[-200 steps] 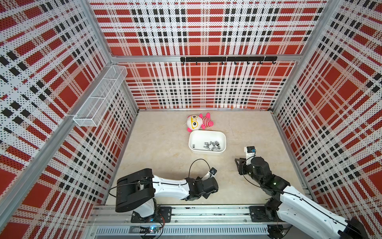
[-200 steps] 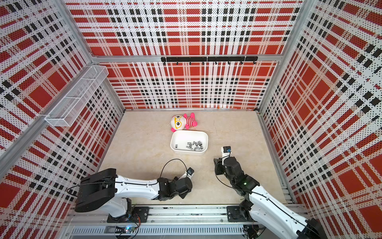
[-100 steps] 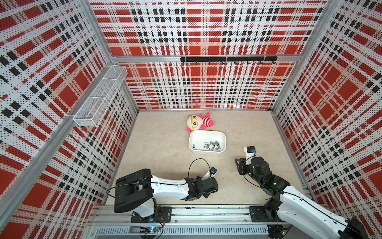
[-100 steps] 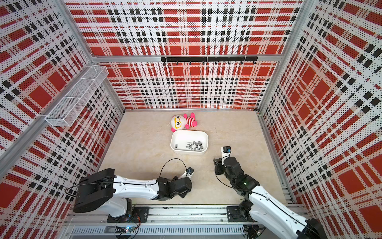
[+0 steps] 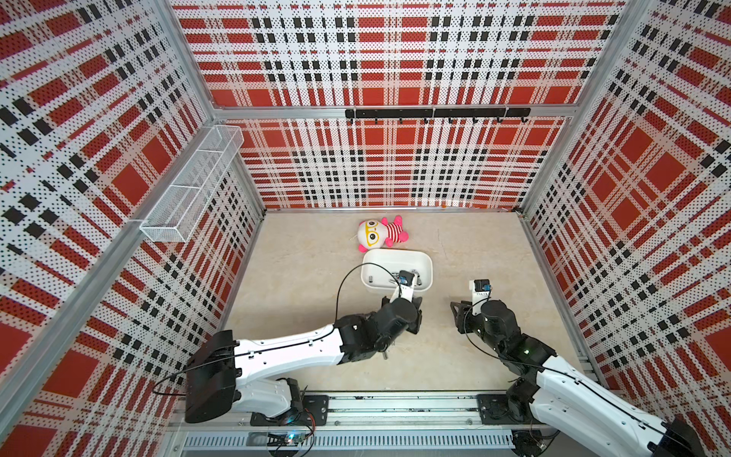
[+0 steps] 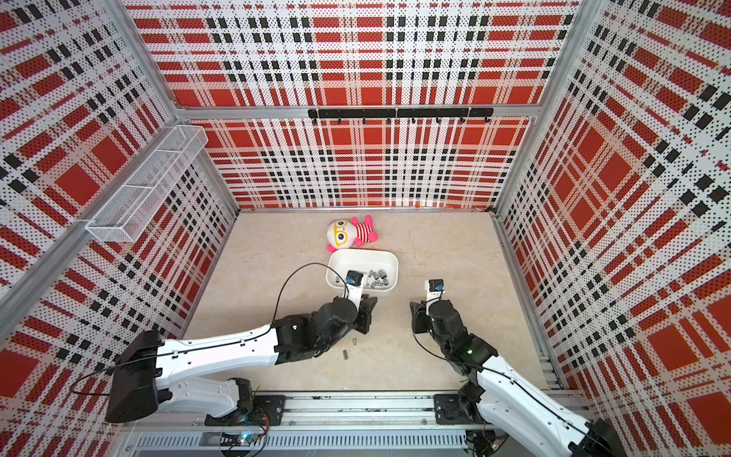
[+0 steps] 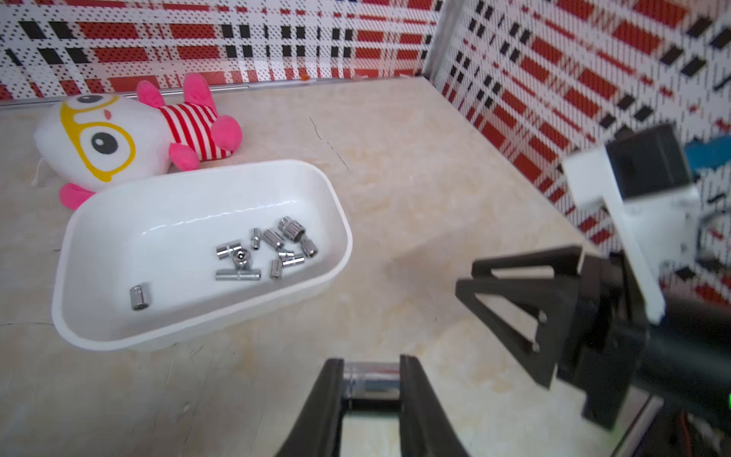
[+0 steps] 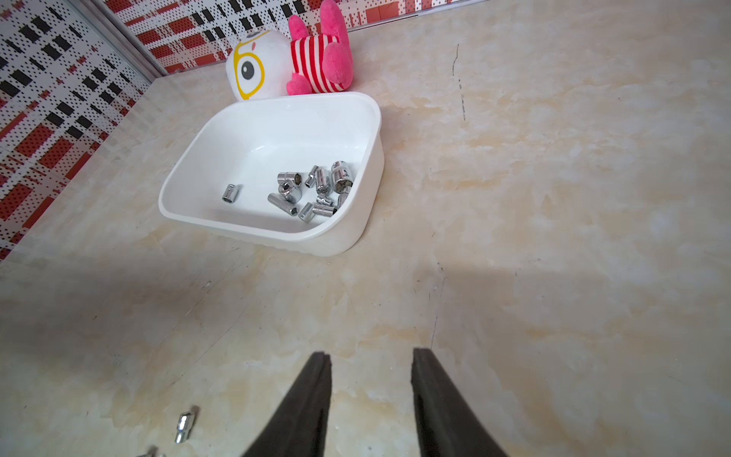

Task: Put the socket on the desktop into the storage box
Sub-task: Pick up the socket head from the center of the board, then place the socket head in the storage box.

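Left wrist view: the left gripper (image 7: pixel 371 362) is clenched on a small chrome cylindrical socket (image 7: pixel 370 378), held crosswise between its black fingers over the beige marble-veined tabletop (image 7: pixel 415 190). Ahead of it, with bare tabletop between, sits the white rounded plastic storage box (image 7: pixel 178 237). A cluster of chrome sockets (image 7: pixel 273 249) lies toward one end inside the box, and a single socket (image 7: pixel 138 297) lies apart from them. A white-headed plush doll in a red-striped shirt (image 7: pixel 118 138) lies just behind the box's far wall. In the right wrist view the right gripper (image 8: pixel 371 354) is released, its fingers spread with nothing between them. In a top view, two loose sockets (image 6: pixel 355 342) lie on the tabletop beside the left arm.
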